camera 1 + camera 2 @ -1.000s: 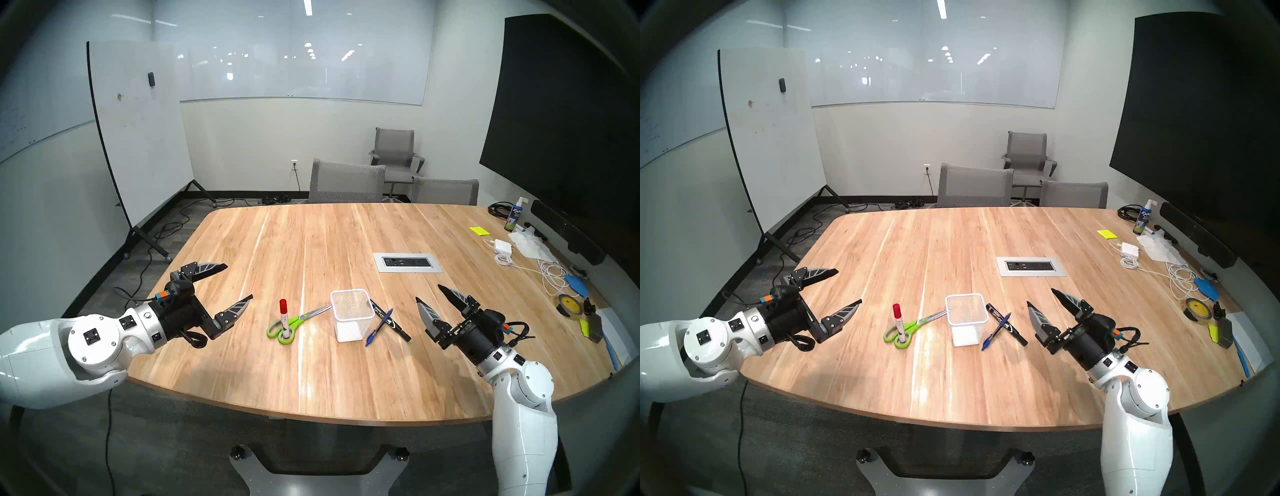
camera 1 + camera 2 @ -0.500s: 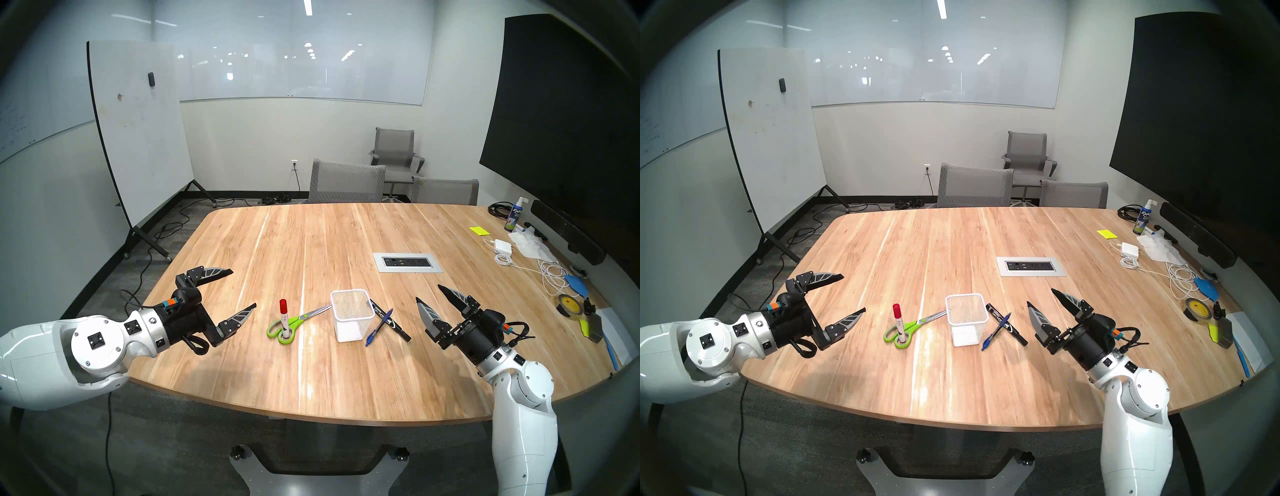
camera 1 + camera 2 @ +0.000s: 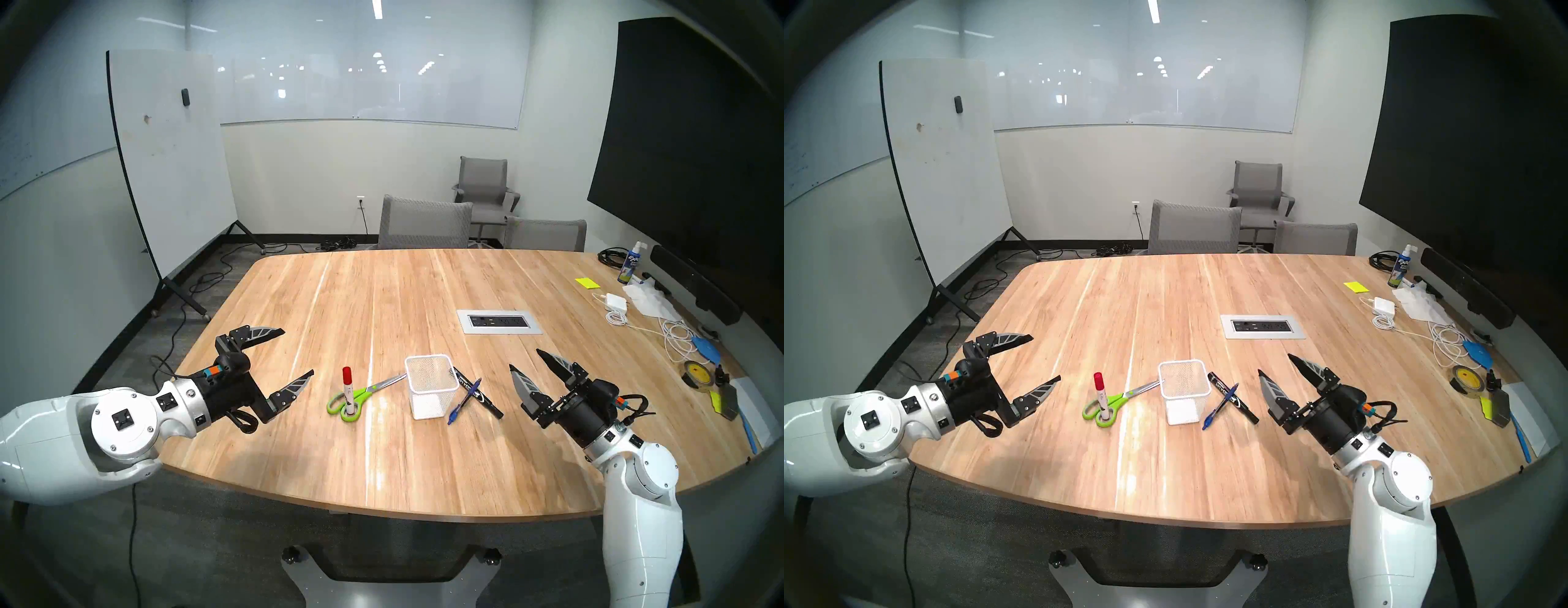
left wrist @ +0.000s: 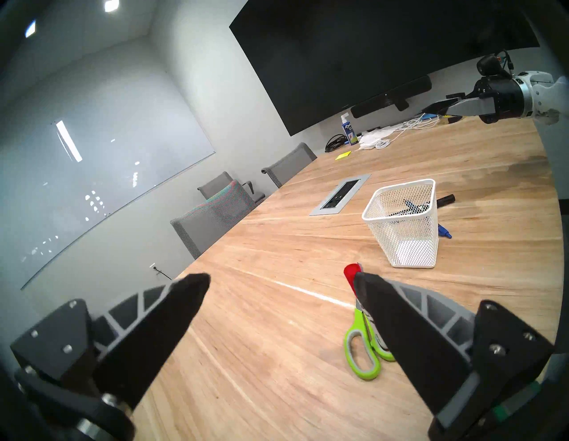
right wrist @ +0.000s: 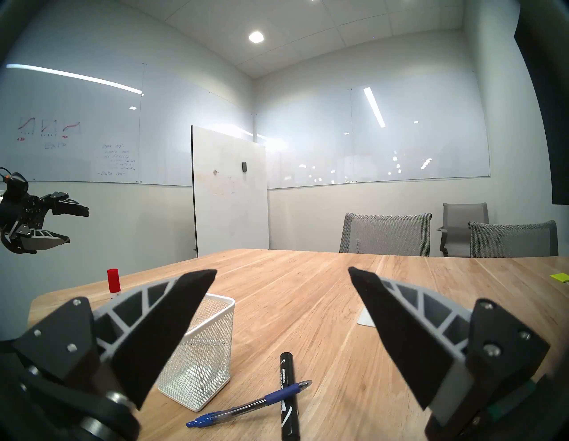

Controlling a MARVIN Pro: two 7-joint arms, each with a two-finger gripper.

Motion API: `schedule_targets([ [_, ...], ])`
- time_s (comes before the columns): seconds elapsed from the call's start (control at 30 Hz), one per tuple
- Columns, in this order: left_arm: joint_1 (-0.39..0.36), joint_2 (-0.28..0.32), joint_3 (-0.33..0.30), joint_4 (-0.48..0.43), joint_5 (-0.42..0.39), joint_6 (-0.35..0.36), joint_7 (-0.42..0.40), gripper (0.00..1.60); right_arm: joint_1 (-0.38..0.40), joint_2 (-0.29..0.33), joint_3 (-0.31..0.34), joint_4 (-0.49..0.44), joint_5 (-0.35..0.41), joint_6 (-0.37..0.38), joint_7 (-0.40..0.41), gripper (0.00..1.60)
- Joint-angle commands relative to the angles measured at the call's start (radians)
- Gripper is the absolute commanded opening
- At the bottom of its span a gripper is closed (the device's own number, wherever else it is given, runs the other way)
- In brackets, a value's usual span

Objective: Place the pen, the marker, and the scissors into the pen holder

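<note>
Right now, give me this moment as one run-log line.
left gripper: open, empty | right gripper: open, empty | pen holder: empty | pen, scissors: on table

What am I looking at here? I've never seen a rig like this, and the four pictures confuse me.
It is a robot with two white arms at a wooden table. Two pictures come from its head and look down on the table; the other two come from a camera on each wrist. The left hand and the right hand are both open and hold nothing. On the table stands an empty white mesh pen holder. Left of it lie green scissors, with a red-capped marker standing upright in a handle loop. To its right a blue pen lies across a black marker.
</note>
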Motion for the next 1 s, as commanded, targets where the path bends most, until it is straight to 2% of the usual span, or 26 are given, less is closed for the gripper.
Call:
schedule_targets([
  [0.0,-0.008,0.002,-0.01,-0.01,-0.007,-0.009,0.002,1.6,0.009,-0.001,-0.001,-0.018,0.004,0.001,0.0,1.6],
  [0.07,-0.014,0.0,-0.007,-0.008,0.0,0.007,-0.014,1.6,0.009,-0.001,-0.001,-0.018,0.003,0.001,0.0,1.6],
  [0.2,-0.02,-0.008,-0.001,0.008,0.0,-0.009,-0.054,1.6,0.009,-0.001,-0.001,-0.018,0.003,0.001,0.0,1.6],
  [0.23,-0.016,0.004,0.001,0.017,-0.014,-0.039,-0.09,1.6,0.009,-0.001,0.0,-0.018,0.003,0.001,0.0,1.6],
  [0.57,-0.018,-0.009,0.022,0.067,-0.015,-0.092,-0.237,1.6,0.01,-0.002,0.0,-0.018,0.002,0.001,0.001,1.6],
  [0.67,-0.021,-0.027,0.028,0.068,-0.023,-0.088,-0.256,1.6,0.01,-0.003,0.001,-0.018,0.002,0.001,0.002,1.6],
  [0.9,-0.041,-0.119,0.053,0.093,-0.054,-0.05,-0.3,1.6,0.01,-0.003,0.001,-0.017,0.001,0.001,0.003,1.6],
  [0.97,-0.045,-0.13,0.057,0.099,-0.053,-0.046,-0.305,1.6,0.01,-0.003,0.001,-0.017,0.001,0.001,0.003,1.6],
])
